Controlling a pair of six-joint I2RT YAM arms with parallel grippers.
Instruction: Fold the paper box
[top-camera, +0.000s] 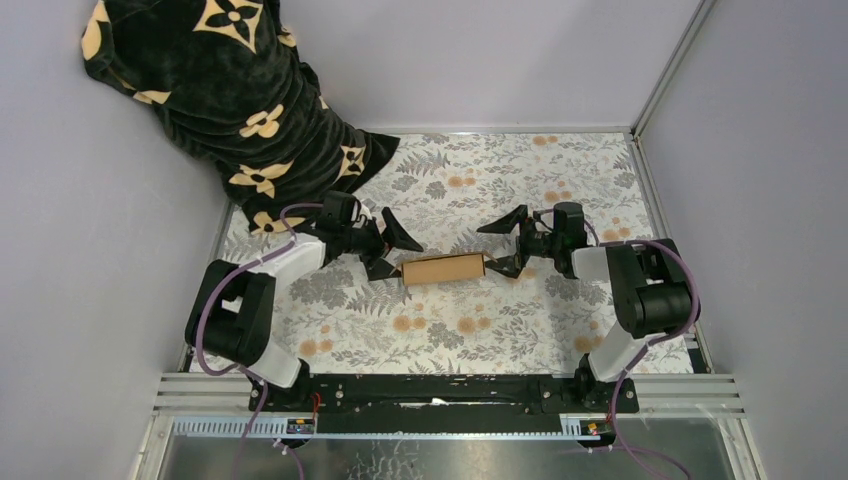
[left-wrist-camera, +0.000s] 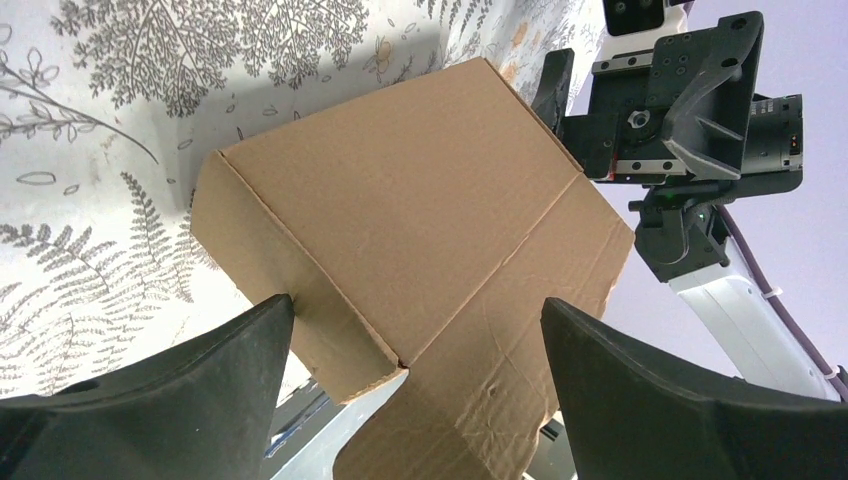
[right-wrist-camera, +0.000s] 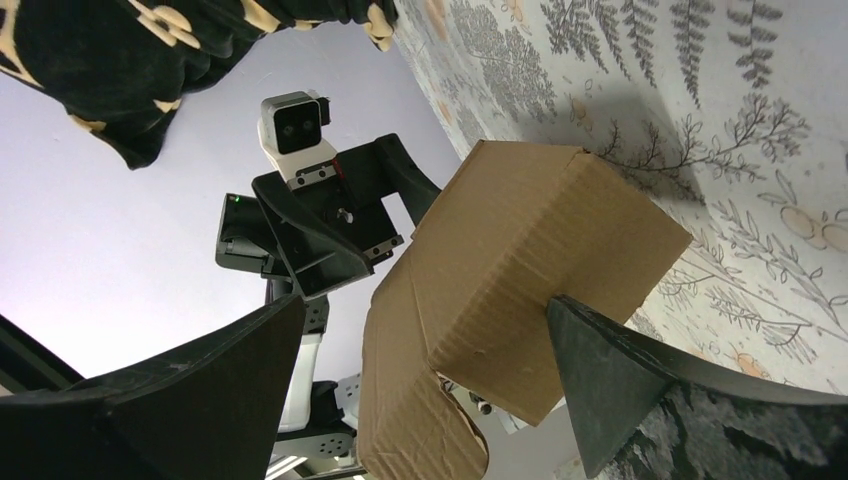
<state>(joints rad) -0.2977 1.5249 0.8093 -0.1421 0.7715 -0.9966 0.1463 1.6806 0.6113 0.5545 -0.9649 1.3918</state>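
Brown cardboard: a small rectangular paper box (top-camera: 443, 269) lies between my left gripper (top-camera: 408, 259) and right gripper (top-camera: 487, 249), both spread wide.

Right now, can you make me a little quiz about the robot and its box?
1. True or false: the left pincer and the right pincer are both shut.
2. Where is the paper box? A between the two pincers; B at the far right corner; C beside the arms' bases.
3. What colour is the flowered blanket in the far left corner?
Key: 1 false, both stand open. 2 A. 3 black.
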